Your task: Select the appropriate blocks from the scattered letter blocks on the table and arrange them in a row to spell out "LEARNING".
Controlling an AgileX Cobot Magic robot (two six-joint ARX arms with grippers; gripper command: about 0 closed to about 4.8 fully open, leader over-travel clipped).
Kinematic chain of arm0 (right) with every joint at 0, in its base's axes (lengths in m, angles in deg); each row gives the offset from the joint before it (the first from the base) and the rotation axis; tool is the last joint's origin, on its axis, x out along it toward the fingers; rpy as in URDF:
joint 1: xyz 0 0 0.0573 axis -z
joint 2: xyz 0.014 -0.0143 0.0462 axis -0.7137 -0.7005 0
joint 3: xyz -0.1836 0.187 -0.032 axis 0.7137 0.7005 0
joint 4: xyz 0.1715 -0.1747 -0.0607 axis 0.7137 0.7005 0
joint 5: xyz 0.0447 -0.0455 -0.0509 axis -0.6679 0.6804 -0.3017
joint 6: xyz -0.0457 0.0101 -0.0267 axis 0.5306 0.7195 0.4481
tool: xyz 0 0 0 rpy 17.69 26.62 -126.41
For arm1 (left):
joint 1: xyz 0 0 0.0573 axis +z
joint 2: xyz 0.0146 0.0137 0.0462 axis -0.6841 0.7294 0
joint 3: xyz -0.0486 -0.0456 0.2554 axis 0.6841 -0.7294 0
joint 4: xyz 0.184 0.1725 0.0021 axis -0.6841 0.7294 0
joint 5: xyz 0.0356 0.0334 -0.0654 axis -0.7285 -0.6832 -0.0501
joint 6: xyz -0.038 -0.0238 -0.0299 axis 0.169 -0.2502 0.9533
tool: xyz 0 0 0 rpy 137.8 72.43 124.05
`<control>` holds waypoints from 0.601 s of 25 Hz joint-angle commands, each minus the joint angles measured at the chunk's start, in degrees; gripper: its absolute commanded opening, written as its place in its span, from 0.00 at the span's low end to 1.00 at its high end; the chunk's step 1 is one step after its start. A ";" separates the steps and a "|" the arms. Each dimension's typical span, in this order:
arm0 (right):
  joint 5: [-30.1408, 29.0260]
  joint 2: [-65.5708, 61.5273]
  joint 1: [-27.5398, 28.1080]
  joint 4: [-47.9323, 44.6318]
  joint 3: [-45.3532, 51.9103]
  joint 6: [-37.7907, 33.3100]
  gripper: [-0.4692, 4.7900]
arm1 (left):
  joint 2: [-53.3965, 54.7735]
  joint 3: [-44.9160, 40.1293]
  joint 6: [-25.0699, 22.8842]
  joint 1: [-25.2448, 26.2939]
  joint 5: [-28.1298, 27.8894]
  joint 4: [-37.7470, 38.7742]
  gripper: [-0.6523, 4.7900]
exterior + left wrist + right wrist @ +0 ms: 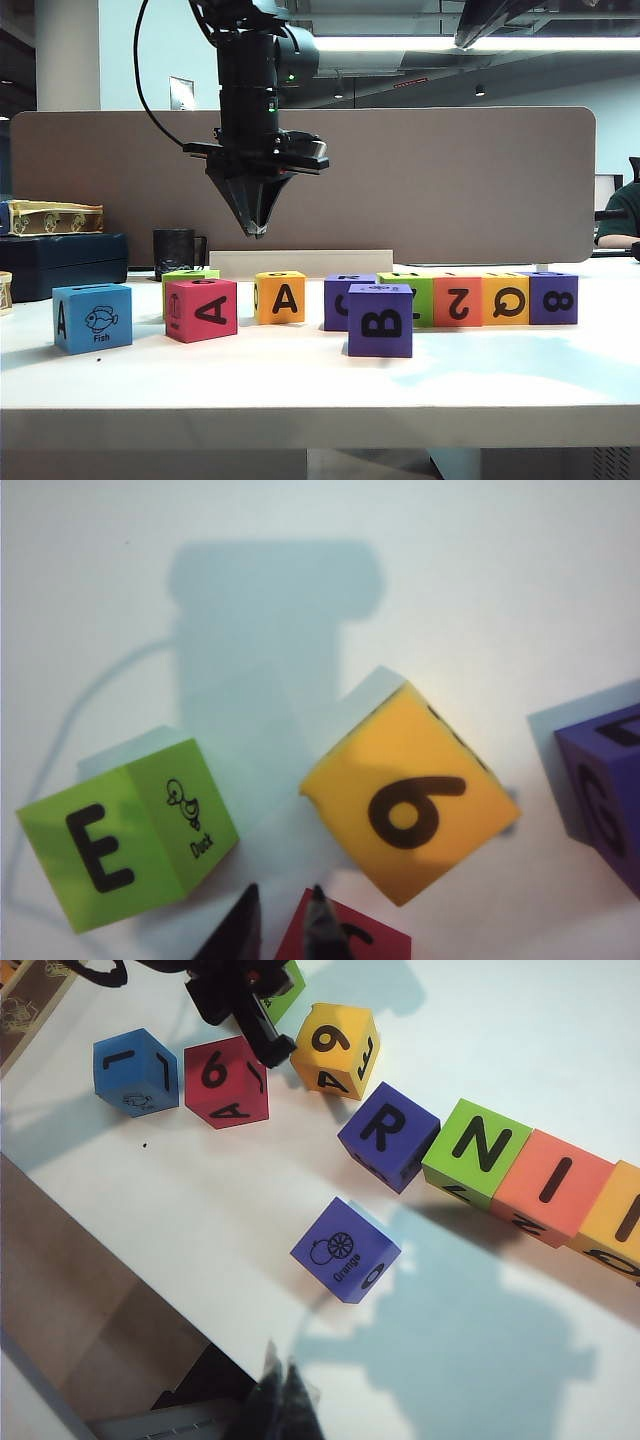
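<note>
White table point(320, 385) carries scattered letter blocks point(490, 298), several in a row reading R, N, I. Left arm hangs vertically above the yellow-orange block point(280, 297); left gripper point(258, 228) points down at a slant, fingers drawn nearly together, gripping nothing, clear of that block. Right gripper point(283, 1385) hovers away from that block, near the table's front edge; it is fully shut

Ten letter blocks point(285, 297) are counted on the table point(320, 385) in the exterior view: one blue, one green-yellow, one red-pink, one yellow-orange, one purple standing forward, and four more in a row with another purple one. One black mug point(176, 250) and two grippers, the left gripper point(257, 225) and the right gripper point(283, 1392), are counted.
</note>
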 commanded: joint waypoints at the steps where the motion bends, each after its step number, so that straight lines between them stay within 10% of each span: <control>1: 0.07 0.26 -0.04 -0.59 -0.31 0.22 0.09 | -0.35 0.15 -0.76 0.24 4.07 -0.13 0.11; 15: 0.09 0.26 -0.04 -0.72 -0.31 0.22 0.09 | 3.32 0.13 -3.17 0.20 9.01 -4.85 0.11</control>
